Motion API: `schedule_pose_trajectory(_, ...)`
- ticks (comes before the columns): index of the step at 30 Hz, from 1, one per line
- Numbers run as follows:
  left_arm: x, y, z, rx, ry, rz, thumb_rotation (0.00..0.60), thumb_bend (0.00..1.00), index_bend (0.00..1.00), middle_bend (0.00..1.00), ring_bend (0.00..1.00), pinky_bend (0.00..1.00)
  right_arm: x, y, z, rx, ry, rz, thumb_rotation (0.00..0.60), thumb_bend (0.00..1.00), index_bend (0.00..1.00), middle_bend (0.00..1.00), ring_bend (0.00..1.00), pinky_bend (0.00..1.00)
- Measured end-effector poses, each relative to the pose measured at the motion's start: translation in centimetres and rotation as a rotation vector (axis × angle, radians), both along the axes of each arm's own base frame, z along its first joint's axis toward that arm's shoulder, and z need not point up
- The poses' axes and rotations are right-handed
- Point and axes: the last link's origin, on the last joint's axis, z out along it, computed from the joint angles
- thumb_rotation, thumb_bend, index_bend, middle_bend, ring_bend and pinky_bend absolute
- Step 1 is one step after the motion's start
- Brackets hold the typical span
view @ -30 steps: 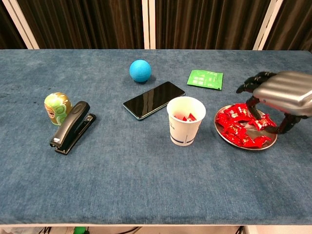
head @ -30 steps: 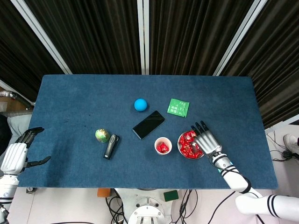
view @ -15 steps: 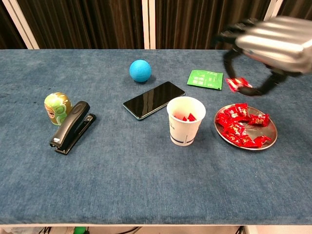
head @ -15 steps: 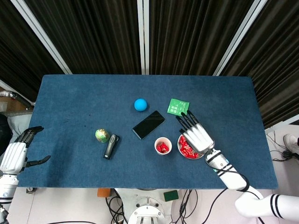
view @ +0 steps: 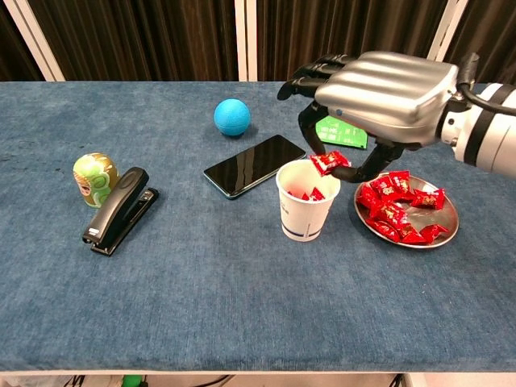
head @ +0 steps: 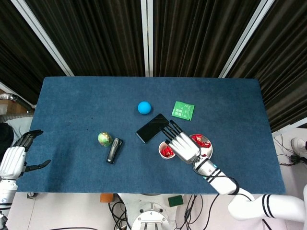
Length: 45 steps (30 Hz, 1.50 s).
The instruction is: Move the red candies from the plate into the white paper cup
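Left hand: the left hand (head: pixel 14 160) hung off the left edge of the tabletop (head: pixel 72 96), near its front left corner, fingers apart and holding nothing.
Egg-shaped toy: a green and gold egg-shaped toy (view: pixel 94 178) stood in the left half of the tabletop, toward the front edge.
Stapler: a black stapler (view: pixel 119 210) lay just beside the toy on its right, touching or nearly touching it; which of the two could not be told.
Ball: a blue ball (view: pixel 231 116) sat near the middle of the tabletop, on the far side.
Phone: a black phone (view: pixel 254 164) lay face up at a slant between the ball and the cup.
Cup: the white paper cup (view: pixel 306 201) stood upright right of centre, toward the front edge, with a few red candies (view: pixel 310 194) inside.
Held candy: one red candy (view: pixel 330 162) was pinched between the thumb and a finger, at the back right of the cup's rim.
Right hand: the right hand (view: pixel 379 93) hovered palm down above the cup, fingers curved downward around the held candy.
Packet: a green packet (head: pixel 183 110) lay flat behind the cup, toward the far edge; in the chest view the hand covered much of it.
Plate: a metal plate (view: pixel 447 215) sat just right of the cup, carrying a pile of red candies (view: pixel 395 210).
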Motion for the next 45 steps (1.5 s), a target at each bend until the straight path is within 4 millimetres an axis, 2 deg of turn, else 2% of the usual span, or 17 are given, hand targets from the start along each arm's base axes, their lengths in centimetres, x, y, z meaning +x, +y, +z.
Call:
schedule_pose_trajectory(4, 0.0, 0.0, 0.0, 0.000, -0.001, 0.000, 0.600, 0.06, 0.18, 0.15, 0.13, 0.25, 0.2, 0.0, -0.1, 0.006, -0.006, 0.007, 0.600, 0.28, 0.30, 0.05, 0.00, 0.00)
schedule_pose_trajectory(10, 0.0, -0.1, 0.0, 0.001, -0.002, 0.000, 0.600, 0.06, 0.18, 0.16, 0.13, 0.25, 0.1, 0.1, 0.2, -0.001, -0.017, 0.015, 0.600, 0.28, 0.29, 0.05, 0.00, 0.00)
schedule_pose_trajectory(14, 0.0, -0.1, -0.1, 0.000, -0.002, 0.000, 0.600, 0.06, 0.18, 0.16, 0.13, 0.25, -0.6, 0.0, 1.2, -0.030, -0.024, 0.001, 0.600, 0.28, 0.29, 0.05, 0.00, 0.00)
schedule_pose_trajectory(19, 0.0, -0.1, -0.2, -0.005, -0.003, -0.003, 0.600, 0.06, 0.18, 0.16, 0.13, 0.25, -3.3, -0.8, 2.8, -0.077, -0.004, -0.074, 0.600, 0.28, 0.29, 0.05, 0.00, 0.00)
schedule_pose_trajectory(27, 0.1, 0.1, -0.5, -0.014, -0.003, -0.008, 0.600, 0.06, 0.18, 0.15, 0.13, 0.25, -7.8, -1.9, 3.7, -0.108, 0.047, -0.214, 0.600, 0.28, 0.31, 0.05, 0.00, 0.00)
schedule_pose_trajectory(34, 0.2, 0.1, -0.4, -0.013, -0.002, -0.008, 0.600, 0.06, 0.18, 0.15, 0.13, 0.25, -10.3, -2.0, 3.1, -0.094, 0.102, -0.292, 0.600, 0.29, 0.33, 0.05, 0.00, 0.00)
schedule_pose_trajectory(45, 0.2, 0.1, -0.3, -0.012, -0.004, -0.010, 0.600, 0.06, 0.18, 0.15, 0.13, 0.25, -13.0, -1.3, 2.1, -0.075, 0.164, -0.371, 0.600, 0.29, 0.43, 0.05, 0.00, 0.00)
